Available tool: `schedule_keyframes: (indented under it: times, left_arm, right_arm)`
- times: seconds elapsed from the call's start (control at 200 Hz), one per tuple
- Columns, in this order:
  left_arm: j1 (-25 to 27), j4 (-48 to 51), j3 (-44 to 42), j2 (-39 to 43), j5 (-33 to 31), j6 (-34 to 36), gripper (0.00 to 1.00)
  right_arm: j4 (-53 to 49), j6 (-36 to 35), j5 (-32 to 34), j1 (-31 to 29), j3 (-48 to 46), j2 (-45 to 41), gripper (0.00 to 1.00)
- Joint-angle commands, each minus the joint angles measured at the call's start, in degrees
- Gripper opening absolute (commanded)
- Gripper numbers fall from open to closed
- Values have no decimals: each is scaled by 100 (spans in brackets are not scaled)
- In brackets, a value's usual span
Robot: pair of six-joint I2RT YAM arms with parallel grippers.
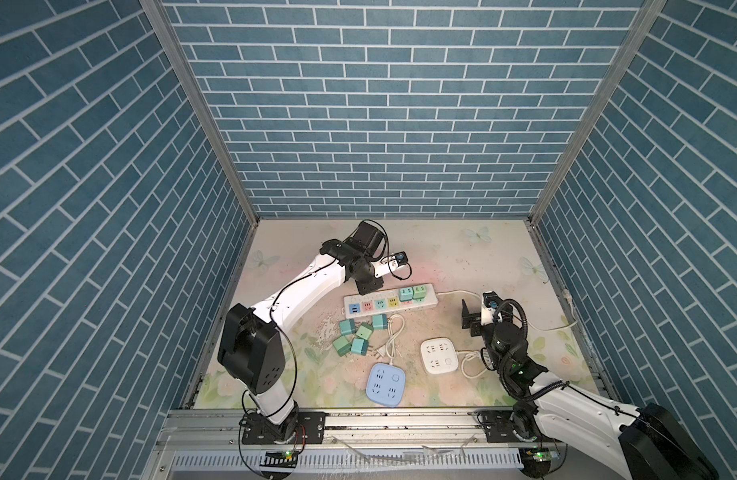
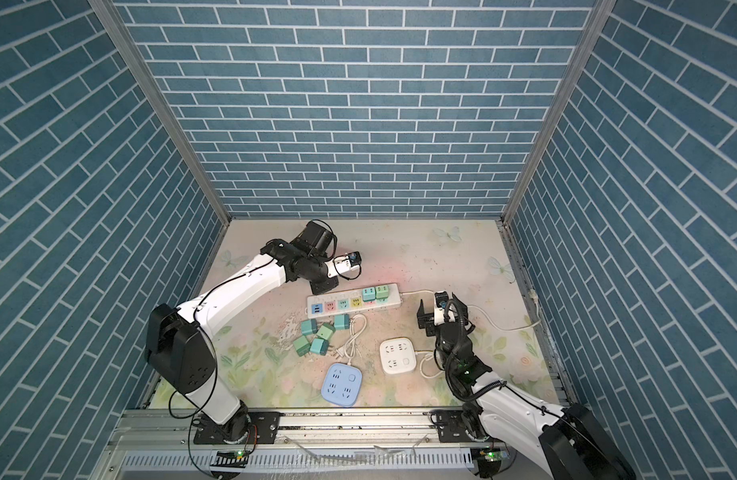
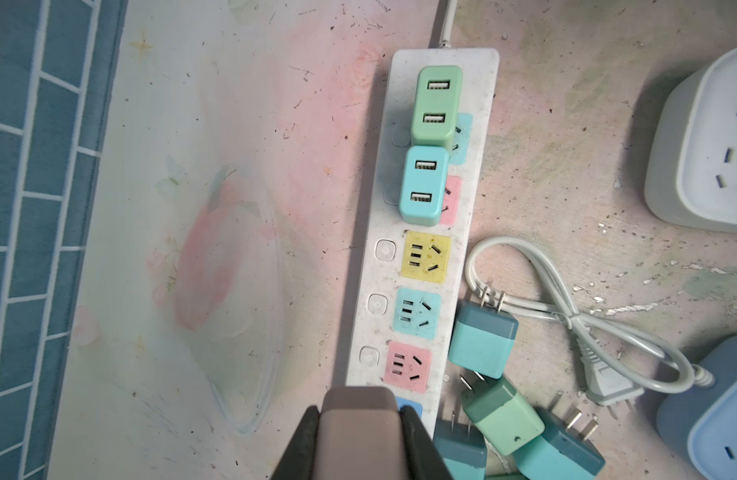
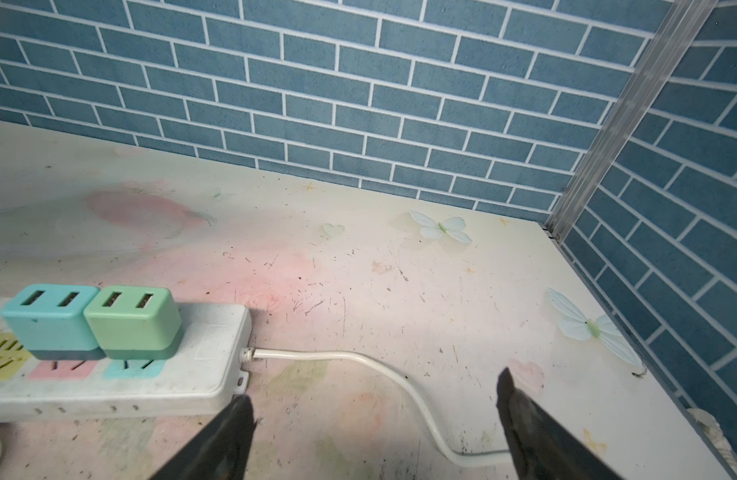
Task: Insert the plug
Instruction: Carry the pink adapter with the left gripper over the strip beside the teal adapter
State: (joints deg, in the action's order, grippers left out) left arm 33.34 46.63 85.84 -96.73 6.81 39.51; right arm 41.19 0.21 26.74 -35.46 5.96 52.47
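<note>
A white power strip (image 1: 428, 302) (image 2: 394, 301) (image 3: 479, 83) (image 4: 209, 345) with coloured sockets lies across the mat's middle. A green adapter (image 3: 436, 104) and a teal adapter (image 3: 424, 185) sit plugged in at its cord end. In the left wrist view my left gripper (image 3: 360, 409) is shut on a grey-pink plug (image 3: 360, 436), held over the strip's other end by the blue socket (image 3: 410, 407). In both top views the left gripper (image 1: 369, 286) (image 2: 323, 286) hides that plug. My right gripper (image 4: 375, 388) (image 1: 468, 318) is open and empty, near the strip's cord (image 4: 358, 357).
Several loose teal and green adapters (image 1: 358, 336) (image 3: 483, 345) lie just in front of the strip. Beside them is a white cable with a plug (image 1: 394, 338) (image 3: 566, 307). A white socket cube (image 1: 439, 356) and a blue socket cube (image 1: 385, 384) sit nearer the front. Brick walls enclose the mat.
</note>
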Motion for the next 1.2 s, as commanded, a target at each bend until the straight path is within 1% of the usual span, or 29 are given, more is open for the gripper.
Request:
schedule_keyframes:
  times: [0.0, 0.185, 0.39, 0.515, 0.74, 0.915, 0.965, 1.01, 1.105, 1.19]
  left_arm:
    - [35, 103, 143, -142, 299, -114, 0]
    - [135, 109, 386, -687, 583, -440, 0]
    - [400, 472, 817, -1207, 502, -564, 0]
    - [419, 490, 906, -1363, 516, -616, 0]
    - [410, 345, 918, -1551, 658, -255, 0]
    - [180, 524, 1415, -1906, 978, 9, 0]
    - [164, 625, 1541, -2011, 964, 130, 0]
    - [164, 728, 1616, -2089, 1085, 233, 0]
    - [164, 703, 1615, -2185, 1222, 233, 0]
    - [173, 776, 1670, -2262, 1173, 232, 0]
  right_arm:
    - [-49, 217, -123, 52, 169, -21, 93]
    - [-89, 263, -214, 101, 133, -110, 94]
    - [-91, 278, -301, 150, 147, -64, 94]
    - [-152, 278, -388, 156, 221, 60, 93]
    - [-192, 272, -459, 170, 268, 114, 93]
    - [-190, 282, -429, 175, 279, 153, 93]
    - [-191, 273, -433, 179, 283, 162, 93]
    - [-190, 270, -440, 180, 284, 159, 93]
    - [-172, 271, -442, 176, 294, 182, 93]
    - [-176, 277, -450, 184, 303, 203, 93]
